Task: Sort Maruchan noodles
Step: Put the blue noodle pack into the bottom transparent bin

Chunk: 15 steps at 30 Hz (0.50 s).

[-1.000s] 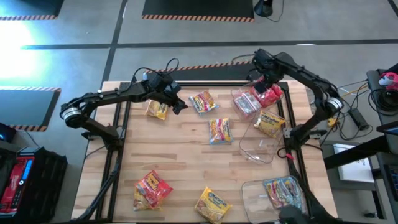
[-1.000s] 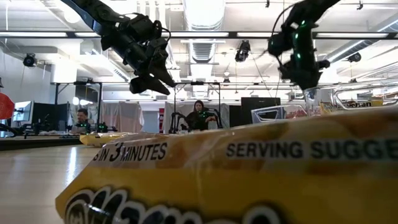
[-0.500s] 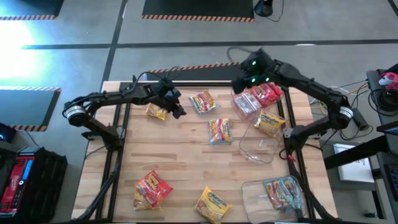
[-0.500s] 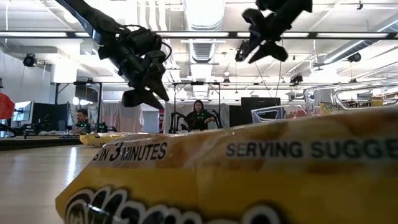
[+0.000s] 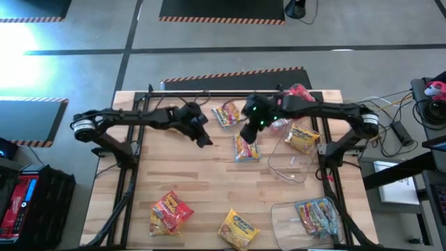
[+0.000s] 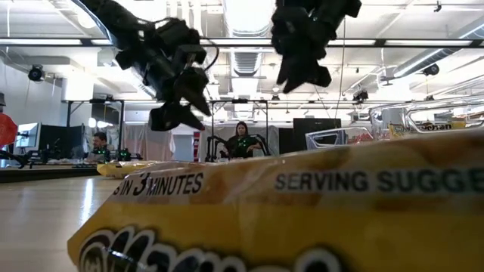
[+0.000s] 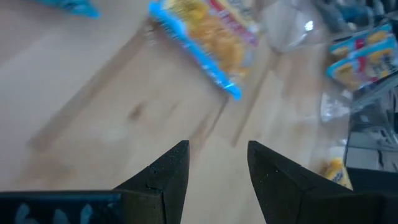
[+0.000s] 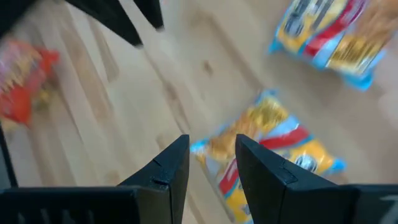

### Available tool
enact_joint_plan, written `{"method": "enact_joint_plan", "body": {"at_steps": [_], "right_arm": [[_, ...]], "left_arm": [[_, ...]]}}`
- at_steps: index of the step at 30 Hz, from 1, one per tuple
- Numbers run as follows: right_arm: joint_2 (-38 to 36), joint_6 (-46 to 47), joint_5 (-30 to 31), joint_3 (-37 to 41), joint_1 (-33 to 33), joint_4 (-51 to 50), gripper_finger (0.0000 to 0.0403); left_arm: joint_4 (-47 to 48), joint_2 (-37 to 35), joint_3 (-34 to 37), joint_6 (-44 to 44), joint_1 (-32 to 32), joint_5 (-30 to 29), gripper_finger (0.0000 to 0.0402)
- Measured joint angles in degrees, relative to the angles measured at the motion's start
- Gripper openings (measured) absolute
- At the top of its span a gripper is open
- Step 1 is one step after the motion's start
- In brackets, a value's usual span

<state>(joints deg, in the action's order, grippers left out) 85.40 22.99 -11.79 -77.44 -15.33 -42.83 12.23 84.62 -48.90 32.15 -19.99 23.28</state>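
1. A pale butcher-block wooden table carries everything.
2. Crinkly plastic noodle packets lie scattered on it: a red one and a yellow-orange one near the front edge, and two blue-and-yellow ones farther back.
3. Clear plastic tubs sit along the right side.

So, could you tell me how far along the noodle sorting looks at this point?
Done: one blue packet lies in the near clear tub, a yellow packet by another. In hand: nothing; the right gripper hangs open over the middle blue packet, the left gripper open nearby. Left: loose packets, including the near red and yellow.
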Motion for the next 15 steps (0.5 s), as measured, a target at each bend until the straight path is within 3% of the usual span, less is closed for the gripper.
{"method": "enact_joint_plan", "body": {"at_steps": [7, 15], "right_arm": [[4.5, -1.16, 1.64, 0.06, 3.58, -8.82, 0.0118], [3.08, -2.03, 10.34, 0.29, 5.44, -17.5, 0.0118]], "left_arm": [[-11.58, 0.12, 0.0, 9.17, 7.5, -6.61, 0.0146], [-19.98, 4.22, -0.02, 16.67, 10.84, -14.28, 0.0146]]}}
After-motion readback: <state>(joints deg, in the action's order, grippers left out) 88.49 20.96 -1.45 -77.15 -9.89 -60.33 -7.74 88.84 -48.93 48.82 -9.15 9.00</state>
